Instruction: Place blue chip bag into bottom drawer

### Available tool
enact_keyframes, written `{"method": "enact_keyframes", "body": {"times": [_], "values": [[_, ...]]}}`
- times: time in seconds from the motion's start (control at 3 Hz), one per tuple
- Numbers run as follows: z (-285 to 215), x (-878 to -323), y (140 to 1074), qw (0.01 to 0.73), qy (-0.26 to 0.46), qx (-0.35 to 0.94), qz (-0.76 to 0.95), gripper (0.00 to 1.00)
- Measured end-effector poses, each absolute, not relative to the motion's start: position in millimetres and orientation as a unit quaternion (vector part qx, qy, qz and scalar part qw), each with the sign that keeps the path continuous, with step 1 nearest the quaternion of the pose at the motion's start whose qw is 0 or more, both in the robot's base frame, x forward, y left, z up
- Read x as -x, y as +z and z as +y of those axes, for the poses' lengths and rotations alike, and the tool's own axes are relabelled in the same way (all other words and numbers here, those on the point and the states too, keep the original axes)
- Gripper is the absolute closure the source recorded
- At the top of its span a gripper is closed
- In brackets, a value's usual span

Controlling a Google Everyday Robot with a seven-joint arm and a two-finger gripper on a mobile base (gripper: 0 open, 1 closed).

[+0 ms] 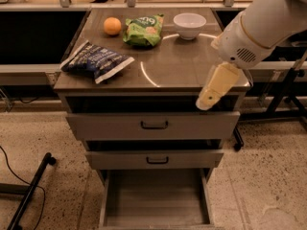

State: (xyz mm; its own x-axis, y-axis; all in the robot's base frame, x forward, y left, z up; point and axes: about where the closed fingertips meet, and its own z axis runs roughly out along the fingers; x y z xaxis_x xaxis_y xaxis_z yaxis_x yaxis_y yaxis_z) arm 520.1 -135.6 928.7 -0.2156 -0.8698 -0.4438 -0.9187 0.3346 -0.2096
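Presently hanging the gripper (205, 102) across the front edge of the tabletop (182, 66), close to the front-right corner, slanting down and leftward, with the tip overlapping the dark gap above the top drawer (153, 125). Showing it only as one pale cream wedge, so not allowing any call on whether spread or closed. Reaching in with the white arm (264, 28) from beyond the right edge. Lying flat by the left edge, toward the front-left corner, with one end reaching that edge and well apart from the gripper: the blue chip bag (97, 61). Sitting near the back-left corner: an orange (112, 26), with the green chip bag (144, 30) just beside it along the back edge and a white bowl (189, 25) further right along that same edge. Standing slightly pulled out: the top drawer and the middle drawer (156, 159), each with a dark handle. Gaping wide open beneath them, well forward of the front edge and showing its grey floor: the bottom drawer (156, 200).
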Motion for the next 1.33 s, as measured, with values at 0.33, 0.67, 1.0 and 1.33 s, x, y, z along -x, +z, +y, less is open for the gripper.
{"method": "enact_keyframes", "body": {"times": [0.33,0.67,1.0,1.33], "values": [[-95,-548,926,0.301,0.082,0.551,0.774,0.00],[-91,-556,930,0.318,0.079,0.546,0.771,0.00],[-78,-566,929,0.326,0.082,0.546,0.767,0.00],[-37,-600,927,0.331,0.085,0.563,0.752,0.00]]}}
